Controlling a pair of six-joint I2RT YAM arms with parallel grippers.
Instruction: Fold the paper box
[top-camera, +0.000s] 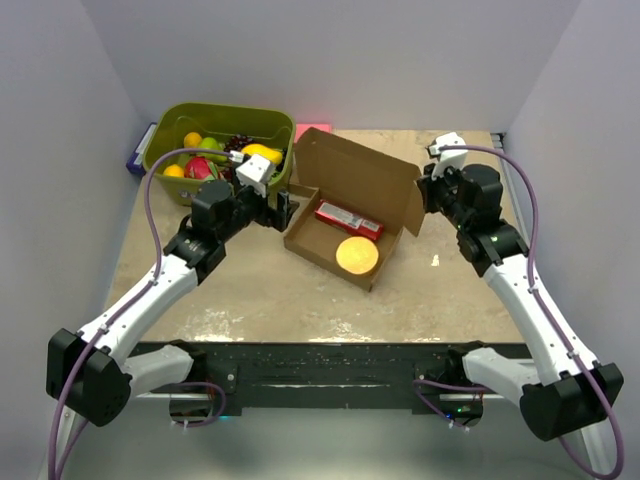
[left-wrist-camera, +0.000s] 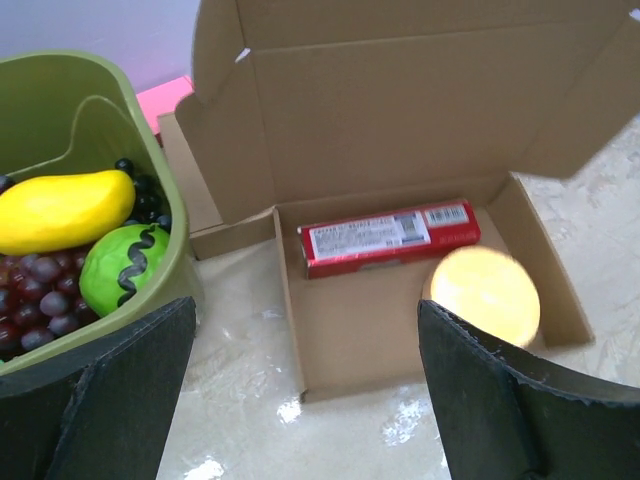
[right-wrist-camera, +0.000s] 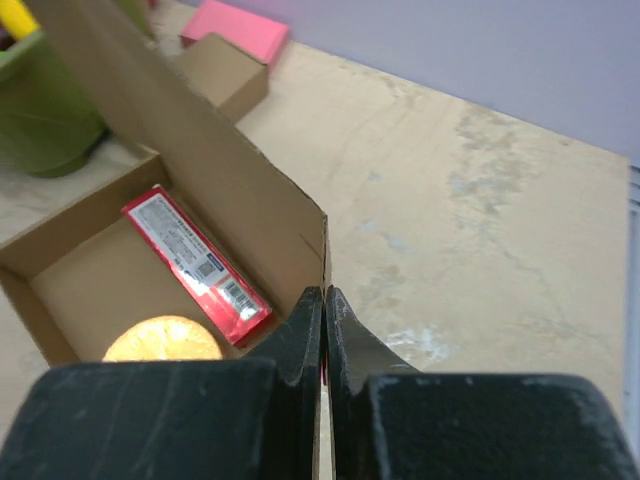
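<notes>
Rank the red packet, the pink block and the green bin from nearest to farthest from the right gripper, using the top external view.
1. The red packet, inside the paper box, just left of the right gripper.
2. The pink block, behind the box.
3. The green bin, far back on the left.

Ahead of the left fingers (left-wrist-camera: 110, 400), between them, sits the box (left-wrist-camera: 400, 110). In it the round object (left-wrist-camera: 485, 293) lies close to one finger, the packet (left-wrist-camera: 388, 237) behind it. The bin (left-wrist-camera: 60, 110) of fruit (left-wrist-camera: 62, 210) stands ahead of the other finger, beside the box. The box's side flap is pinched between the right fingers (right-wrist-camera: 300, 340).
</notes>
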